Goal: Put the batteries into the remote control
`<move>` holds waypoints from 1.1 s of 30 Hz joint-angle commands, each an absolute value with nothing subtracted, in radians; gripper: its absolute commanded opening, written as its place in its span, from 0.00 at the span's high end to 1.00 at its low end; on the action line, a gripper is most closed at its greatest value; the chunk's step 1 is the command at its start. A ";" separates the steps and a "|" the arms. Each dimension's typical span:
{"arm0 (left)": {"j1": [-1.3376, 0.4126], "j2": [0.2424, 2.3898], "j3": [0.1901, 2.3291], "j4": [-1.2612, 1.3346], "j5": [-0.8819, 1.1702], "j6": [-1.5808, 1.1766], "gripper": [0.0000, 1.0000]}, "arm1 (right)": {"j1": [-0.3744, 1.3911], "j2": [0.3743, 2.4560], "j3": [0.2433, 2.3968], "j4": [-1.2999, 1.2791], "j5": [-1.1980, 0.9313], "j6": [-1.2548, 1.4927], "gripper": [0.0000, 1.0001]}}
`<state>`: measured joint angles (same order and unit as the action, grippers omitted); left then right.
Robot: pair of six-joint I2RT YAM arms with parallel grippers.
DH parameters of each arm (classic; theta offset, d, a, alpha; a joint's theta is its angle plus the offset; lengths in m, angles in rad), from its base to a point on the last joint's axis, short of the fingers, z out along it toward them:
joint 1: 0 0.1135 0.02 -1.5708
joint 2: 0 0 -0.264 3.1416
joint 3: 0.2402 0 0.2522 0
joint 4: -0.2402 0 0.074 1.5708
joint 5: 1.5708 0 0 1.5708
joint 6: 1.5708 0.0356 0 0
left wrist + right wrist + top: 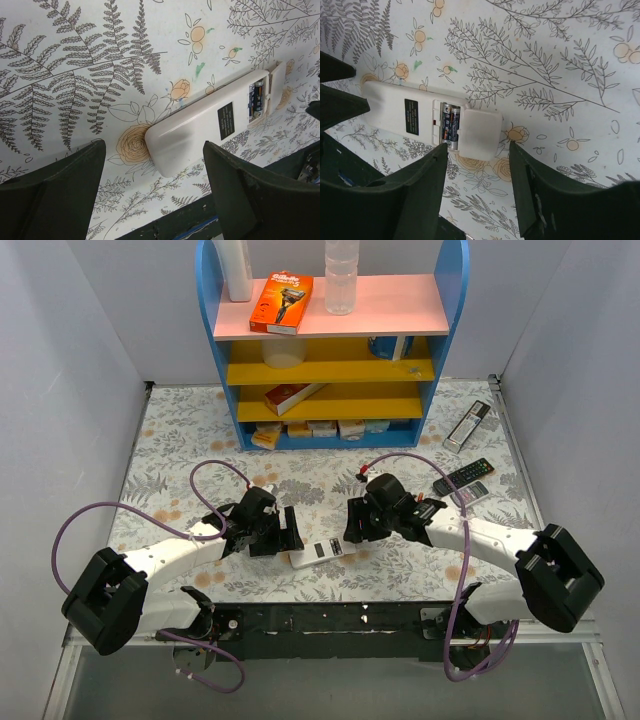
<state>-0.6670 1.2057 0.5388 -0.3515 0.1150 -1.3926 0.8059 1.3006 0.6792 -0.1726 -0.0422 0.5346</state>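
The remote control [318,551] lies back-up on the table [180,440], close to the near edge and about midway between the two arms. Its battery bay is at the right end. The batteries [449,125] sit inside, side by side along the slots. Two seem to be in place, though the rest of the bay is hidden. The cover [480,132] rests at that same end and overlaps only part of the bay, so the cells show through the gap. It does not look clicked home.

My reading is that the loading itself is done or nearly done. What is left is to slide the cover fully shut, and perhaps to check that no cell is missing under it.

The left claw [283,530] is just left of the remote, spread wide and holding nothing, its fingers straddling the plain end. The right claw [352,523] hangs over the cover end, also spread and empty.

Farther right lie two dark remotes [463,476] and a silver one [467,426]. A blue shelf [400,305] stands at the far side.
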 commanded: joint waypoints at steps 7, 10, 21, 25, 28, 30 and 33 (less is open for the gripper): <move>-0.669 1.221 0.560 -0.383 0.123 -1.379 0.20 | 0.805 1.397 0.744 -0.224 -0.092 0.597 0.33; -0.669 1.226 0.557 -0.380 0.129 -1.382 0.20 | 0.804 1.420 0.755 -0.239 -0.100 0.597 0.33; -0.670 1.241 0.551 -0.359 0.155 -1.396 0.21 | 0.815 1.465 0.755 -0.235 -0.138 0.589 0.37; -0.670 1.247 0.548 -0.354 0.161 -1.399 0.23 | 0.818 1.480 0.762 -0.230 -0.137 0.588 0.40; -0.670 1.253 0.549 -0.351 0.166 -1.399 0.23 | 0.821 1.493 0.764 -0.227 -0.133 0.586 0.41; -0.670 1.255 0.546 -0.351 0.167 -1.399 0.24 | 0.822 1.499 0.764 -0.224 -0.133 0.586 0.43; -0.670 1.256 0.545 -0.348 0.169 -1.399 0.24 | 0.825 1.506 0.764 -0.224 -0.135 0.586 0.45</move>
